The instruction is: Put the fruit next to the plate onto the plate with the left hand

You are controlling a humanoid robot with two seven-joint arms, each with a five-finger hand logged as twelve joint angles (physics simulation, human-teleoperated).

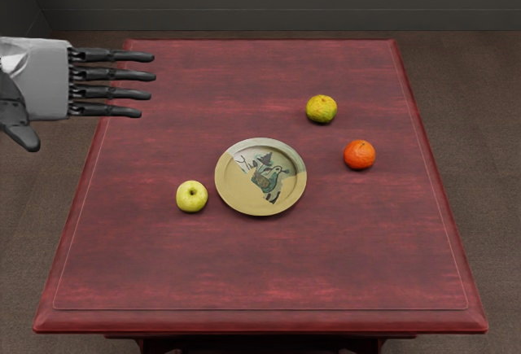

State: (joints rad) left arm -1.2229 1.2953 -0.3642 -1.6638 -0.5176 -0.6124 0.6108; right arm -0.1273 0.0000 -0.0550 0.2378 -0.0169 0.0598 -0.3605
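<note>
Nearest, just left of centre in the frame, a yellow-green apple (192,196) sits on the red table (260,281), just beside the left rim of the yellow plate (244,195), not on it. Right of the plate lies an orange (359,155), and farther up a greenish-yellow fruit (321,108). Farthest, at the upper left edge, the left hand (77,79) hangs with straight, outstretched fingers (122,74), holding nothing.
</note>
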